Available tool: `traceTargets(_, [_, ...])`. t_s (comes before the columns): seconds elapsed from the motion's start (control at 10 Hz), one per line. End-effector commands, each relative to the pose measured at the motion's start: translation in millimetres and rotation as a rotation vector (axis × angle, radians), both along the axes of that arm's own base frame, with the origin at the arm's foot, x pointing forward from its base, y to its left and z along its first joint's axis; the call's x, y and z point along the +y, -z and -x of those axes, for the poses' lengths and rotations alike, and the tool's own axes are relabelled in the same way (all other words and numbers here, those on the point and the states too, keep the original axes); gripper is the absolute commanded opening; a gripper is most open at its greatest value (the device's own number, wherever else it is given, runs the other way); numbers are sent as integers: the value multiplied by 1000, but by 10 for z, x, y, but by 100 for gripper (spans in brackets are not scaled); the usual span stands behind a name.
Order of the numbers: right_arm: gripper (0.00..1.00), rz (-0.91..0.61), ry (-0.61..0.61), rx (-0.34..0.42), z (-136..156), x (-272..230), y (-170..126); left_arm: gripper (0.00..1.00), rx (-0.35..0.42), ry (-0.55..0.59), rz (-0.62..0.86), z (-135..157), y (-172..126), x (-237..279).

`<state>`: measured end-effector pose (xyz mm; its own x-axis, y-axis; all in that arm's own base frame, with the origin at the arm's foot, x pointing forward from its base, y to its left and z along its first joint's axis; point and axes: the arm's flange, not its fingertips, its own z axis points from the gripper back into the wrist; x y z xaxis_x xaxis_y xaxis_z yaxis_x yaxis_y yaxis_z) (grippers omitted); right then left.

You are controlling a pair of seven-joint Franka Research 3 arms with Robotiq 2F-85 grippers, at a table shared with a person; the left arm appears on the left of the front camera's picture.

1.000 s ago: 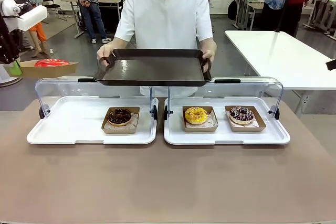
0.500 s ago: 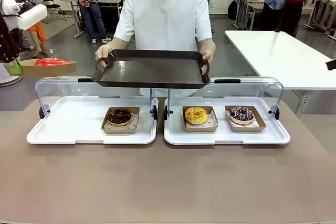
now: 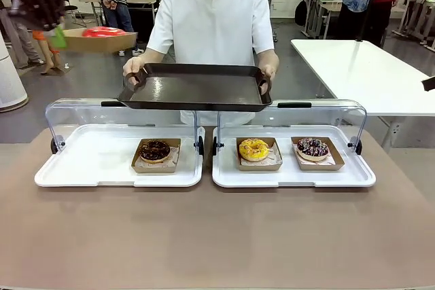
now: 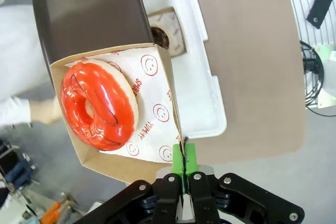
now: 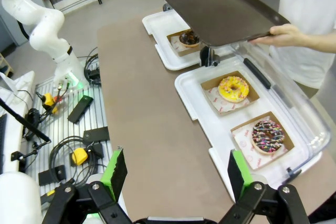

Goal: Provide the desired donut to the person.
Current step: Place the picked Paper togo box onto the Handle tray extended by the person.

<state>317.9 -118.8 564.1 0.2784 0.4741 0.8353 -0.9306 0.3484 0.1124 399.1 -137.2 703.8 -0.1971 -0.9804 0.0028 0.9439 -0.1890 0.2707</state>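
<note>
front opposite person [image 3: 214,22], wrists above tray [image 3: 197,92]

Side by side at the table's [image 3: 217,236] far edge: left tray [image 3: 81,164] with first donut [image 3: 155,150], right tray [image 3: 357,171] with second donut [image 3: 254,149] left of third donut [image 3: 312,147]. Behind, the person's [image 3: 214,22] platter [image 3: 197,91] overhangs them; the left gripper's [image 4: 184,167] boxed donut [image 4: 100,106] hangs farther left.

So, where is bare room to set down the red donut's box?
The dark tray that the person holds is wholly bare. The left white tray is bare left of the chocolate donut box. The brown table before both trays is bare. The right white tray is crowded: yellow donut box, sprinkled donut box.
</note>
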Motion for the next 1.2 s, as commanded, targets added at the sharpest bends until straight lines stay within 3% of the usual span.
traceTargets(0.0, [100, -5, 1, 6, -4, 3, 1, 1, 27, 45, 3, -239, 48, -402])
traceTargets(0.4, [100, -5, 1, 6, -4, 3, 1, 1, 54, 18, 1, -728, 361, -1023])
traceTargets(0.8, [100, -5, 1, 6, -4, 3, 1, 1, 96, -64, -34, -1147, 712, -1120])
traceTargets(1.1, [100, -5, 1, 6, -4, 3, 1, 1, 110, -48, -12, -1373, 917, -1098])
